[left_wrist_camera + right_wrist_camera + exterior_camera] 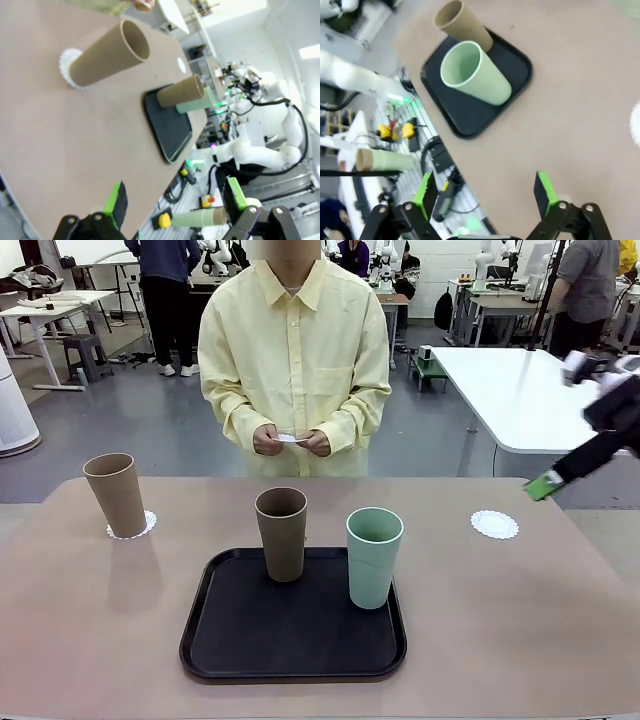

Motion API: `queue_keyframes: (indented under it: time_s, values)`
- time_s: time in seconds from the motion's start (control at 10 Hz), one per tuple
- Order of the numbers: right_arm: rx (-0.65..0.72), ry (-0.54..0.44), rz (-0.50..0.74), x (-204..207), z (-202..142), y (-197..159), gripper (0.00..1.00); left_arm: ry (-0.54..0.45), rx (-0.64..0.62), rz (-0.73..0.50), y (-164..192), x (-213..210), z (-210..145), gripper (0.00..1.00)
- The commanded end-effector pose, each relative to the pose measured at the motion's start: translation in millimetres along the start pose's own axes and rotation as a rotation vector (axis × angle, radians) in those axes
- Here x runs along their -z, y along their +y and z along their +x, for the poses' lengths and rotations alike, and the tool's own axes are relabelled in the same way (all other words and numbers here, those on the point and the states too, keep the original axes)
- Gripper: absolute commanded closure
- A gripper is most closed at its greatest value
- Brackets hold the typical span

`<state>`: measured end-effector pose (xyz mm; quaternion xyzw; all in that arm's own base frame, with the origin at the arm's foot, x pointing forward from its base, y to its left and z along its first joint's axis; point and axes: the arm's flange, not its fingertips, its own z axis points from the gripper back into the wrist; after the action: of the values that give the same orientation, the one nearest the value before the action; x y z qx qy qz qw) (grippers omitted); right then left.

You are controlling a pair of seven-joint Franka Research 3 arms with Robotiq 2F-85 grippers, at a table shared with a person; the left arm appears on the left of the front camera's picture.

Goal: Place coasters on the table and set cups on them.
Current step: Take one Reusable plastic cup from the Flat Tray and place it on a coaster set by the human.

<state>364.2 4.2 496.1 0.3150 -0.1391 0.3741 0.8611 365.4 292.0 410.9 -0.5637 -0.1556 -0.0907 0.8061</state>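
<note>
The light tan cup [117,495] [107,52] stands on a coaster [132,526] [66,67] at the table's [520,620] left side. On the black tray [250,640] stand the darker brown cup [281,534] [462,25] and, beside it, the mint green cup [374,557] [475,72]. A second coaster [495,525] [181,63] lies bare at the right. The person's hands hold a third coaster [290,438] at waist height. My right gripper [545,485] [485,192] hangs open, high over the table's right edge. Open too, my left gripper [175,200] is off the table's left end.
The tray [170,127] [470,117] sits at the table's near middle. The person [295,350] stands at the far edge. A white table [510,390] is behind at the right. Bare tabletop lies on both sides of the tray.
</note>
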Motion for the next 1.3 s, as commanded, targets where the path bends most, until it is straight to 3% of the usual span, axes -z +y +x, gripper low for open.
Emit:
queue_keyframes:
  time_s: [0.0, 0.3, 0.6, 1.0, 1.1, 1.2]
  values:
    - [-0.179, -0.001, -0.030, 31.1, 7.0, -11.0, 0.00, -0.005, -0.006, -0.002, -1.3, -2.2, -0.2, 0.00]
    - [-0.322, 0.134, -0.219, 88.1, 19.1, -3.1, 0.00, -0.005, -0.006, -0.002, -1.3, -2.2, -0.2, 0.00]
    - [-0.360, 0.149, -0.156, 100.0, 14.4, 3.5, 0.00, -0.005, -0.006, -0.002, -1.3, -2.2, -0.2, 0.00]
    - [-0.349, 0.146, -0.186, 102.0, 21.7, 7.0, 0.00, -0.005, -0.006, -0.002, -1.3, -2.2, -0.2, 0.00]
    - [-0.470, -0.035, -0.157, 89.9, 0.8, -1.9, 0.00, -0.005, -0.006, -0.002, -1.3, -2.2, -0.2, 0.00]
    - [-0.525, -0.290, -0.112, 83.6, -15.9, -17.0, 0.00, -0.005, -0.006, -0.002, -1.3, -2.2, -0.2, 0.00]
